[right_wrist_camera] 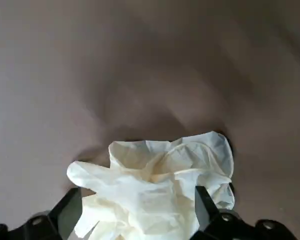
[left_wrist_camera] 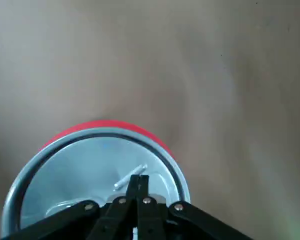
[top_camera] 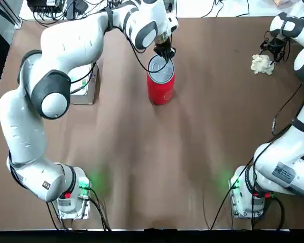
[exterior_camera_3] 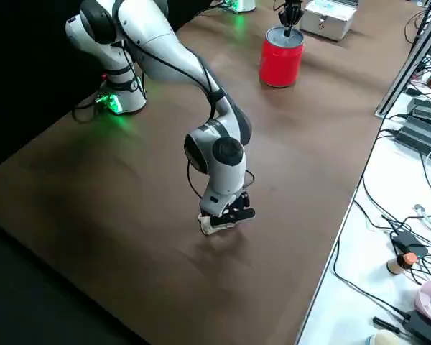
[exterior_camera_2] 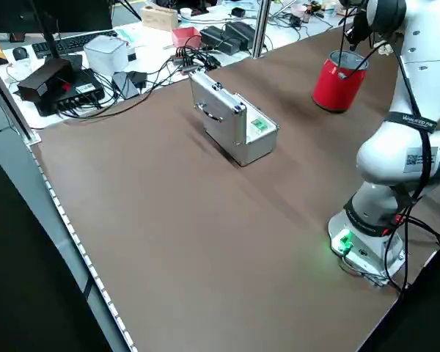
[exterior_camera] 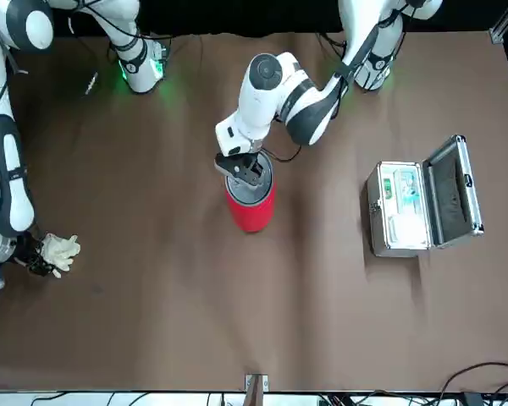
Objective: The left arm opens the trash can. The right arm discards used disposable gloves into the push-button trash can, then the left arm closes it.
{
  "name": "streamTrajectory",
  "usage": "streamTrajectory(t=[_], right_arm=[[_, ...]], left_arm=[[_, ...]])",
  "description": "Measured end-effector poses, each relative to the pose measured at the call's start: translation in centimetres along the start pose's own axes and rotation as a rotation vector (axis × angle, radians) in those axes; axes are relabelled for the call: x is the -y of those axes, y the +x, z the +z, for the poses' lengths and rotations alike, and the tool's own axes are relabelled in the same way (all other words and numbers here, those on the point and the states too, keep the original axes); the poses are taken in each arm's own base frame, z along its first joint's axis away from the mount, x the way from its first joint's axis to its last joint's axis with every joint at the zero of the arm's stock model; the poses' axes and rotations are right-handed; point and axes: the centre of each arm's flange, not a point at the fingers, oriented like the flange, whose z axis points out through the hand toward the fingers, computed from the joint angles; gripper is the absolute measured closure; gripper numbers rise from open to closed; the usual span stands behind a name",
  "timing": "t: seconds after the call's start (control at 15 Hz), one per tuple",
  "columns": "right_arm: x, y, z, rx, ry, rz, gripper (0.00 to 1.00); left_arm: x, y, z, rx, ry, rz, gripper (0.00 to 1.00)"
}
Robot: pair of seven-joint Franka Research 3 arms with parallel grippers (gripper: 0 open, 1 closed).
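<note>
Overhead, the left gripper's fingertips [left_wrist_camera: 138, 177] are meeting, pointing down over the silver-grey lid [left_wrist_camera: 105, 165] of the red push-button trash can [top_camera: 161, 91]. Well apart, the right gripper [right_wrist_camera: 140, 202] is hovering with its fingers spread around the crumpled cream-white gloves [right_wrist_camera: 155, 190]. Near the left arm [top_camera: 66, 50], the silver metal case [exterior_camera: 402, 207] is standing open.

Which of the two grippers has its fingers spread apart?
The right gripper, open over the gloves; the left gripper, over the trash can, has its fingertips together.
</note>
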Motion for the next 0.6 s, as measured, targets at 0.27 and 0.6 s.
streamTrajectory(t=[0.27,0.6], right_arm=[[0.1,-0.2,1.2,0.016,-0.007,-0.003,0.01],[0.0,-0.6,3.0,0.039,-0.022,-0.007,0.11]], left_arm=[[-0.8,0.0,1.4,-0.016,0.020,-0.017,0.99],[-1.8,-0.3,2.0,-0.035,0.031,-0.020,0.99]])
